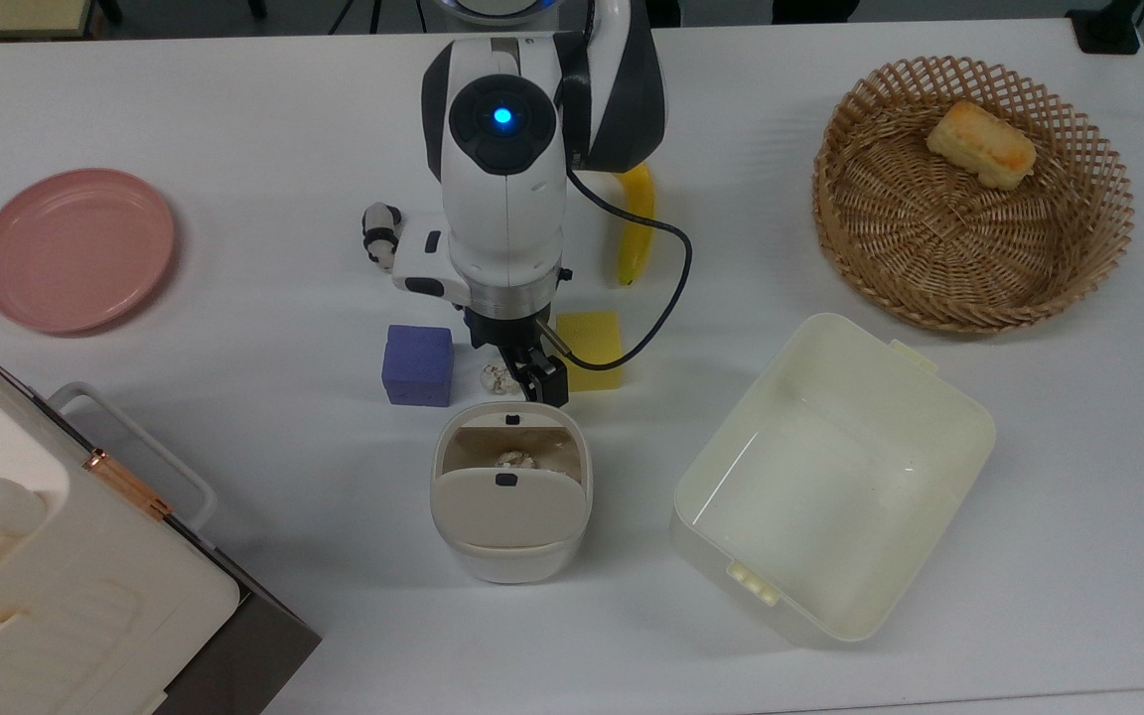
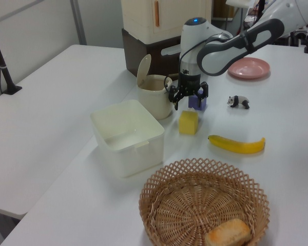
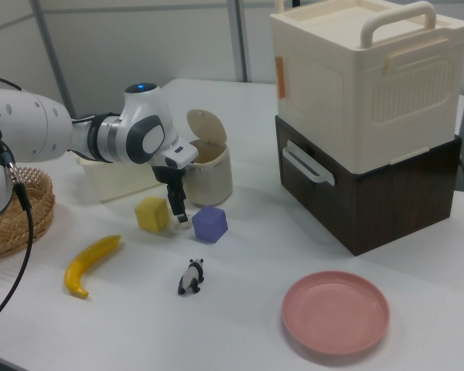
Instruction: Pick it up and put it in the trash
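Two cubes flanking wad (image 1: 496, 375), pincer (image 1: 522, 372) between.

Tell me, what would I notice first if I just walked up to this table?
The big white robot arm, reaching down between the purple cube and yellow cube, over a little paper wad. Then the open bin nearby, the banana, and the wicker basket.

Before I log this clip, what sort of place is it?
Most likely a robotics lab tabletop: a Franka arm works on a white table set with test props such as foam-like cubes, a toy panda and a banana.
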`<state>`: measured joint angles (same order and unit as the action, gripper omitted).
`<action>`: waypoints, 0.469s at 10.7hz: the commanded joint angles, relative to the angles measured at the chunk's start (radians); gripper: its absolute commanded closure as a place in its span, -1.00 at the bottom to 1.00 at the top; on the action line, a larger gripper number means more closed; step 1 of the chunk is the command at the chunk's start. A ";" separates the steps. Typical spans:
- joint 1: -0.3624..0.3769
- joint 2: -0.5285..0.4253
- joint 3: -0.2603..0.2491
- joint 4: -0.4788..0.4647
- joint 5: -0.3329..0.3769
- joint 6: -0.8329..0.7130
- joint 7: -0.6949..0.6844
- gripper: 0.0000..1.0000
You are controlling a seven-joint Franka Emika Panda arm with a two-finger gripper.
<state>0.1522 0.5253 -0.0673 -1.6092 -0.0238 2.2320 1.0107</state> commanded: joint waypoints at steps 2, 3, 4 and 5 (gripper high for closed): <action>0.010 0.001 -0.006 -0.023 -0.031 0.044 0.036 -0.66; 0.009 0.010 -0.006 -0.023 -0.039 0.044 0.036 -0.49; 0.009 0.016 -0.005 -0.023 -0.039 0.044 0.036 -0.42; 0.009 0.018 -0.005 -0.023 -0.039 0.044 0.036 -0.33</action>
<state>0.1526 0.5423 -0.0674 -1.6108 -0.0405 2.2419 1.0140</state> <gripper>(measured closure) 0.282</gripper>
